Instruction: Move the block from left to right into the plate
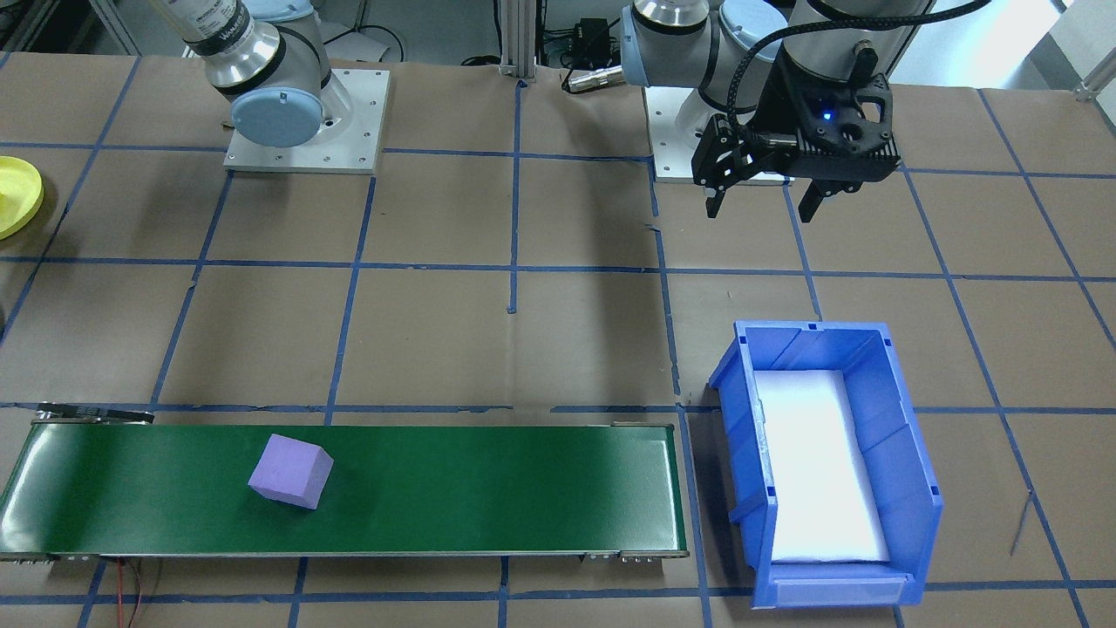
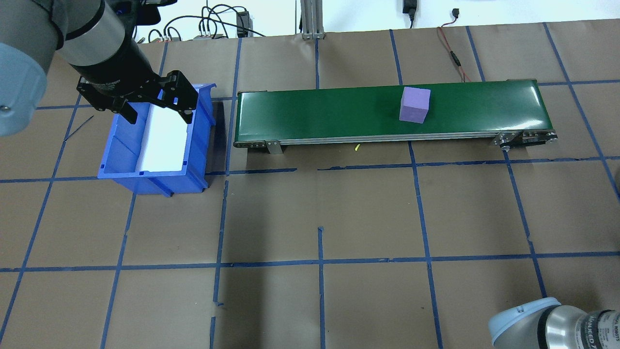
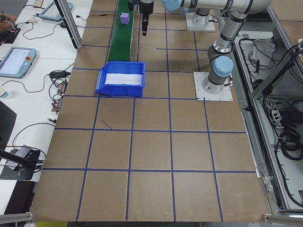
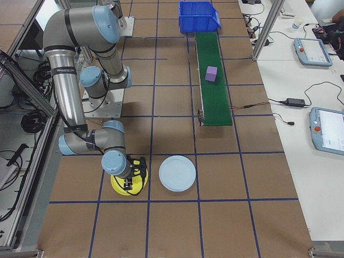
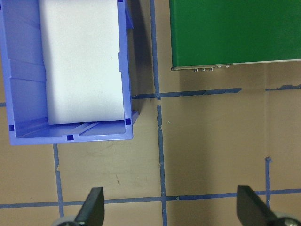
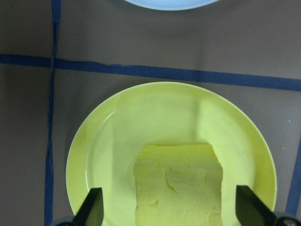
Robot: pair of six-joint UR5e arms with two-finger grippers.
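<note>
1. The right claw (image 6: pixel 167 212) hangs with fingers apart over the yellow plate (image 6: pixel 103 141) near the desk's (image 2: pixel 310 218) right end; a yellow block (image 6: pixel 178 183) lies in the plate, its lower edge cut off.
2. The left claw (image 2: pixel 155 109) hovers spread wide above the table beside the blue bin (image 2: pixel 198 145).
3. Farther off, a purple block (image 2: pixel 415 104) sits on the green conveyor (image 2: pixel 315 116).

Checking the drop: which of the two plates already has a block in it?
The yellow plate under the right gripper holds a yellow block; the pale blue plate beside it is empty.
</note>
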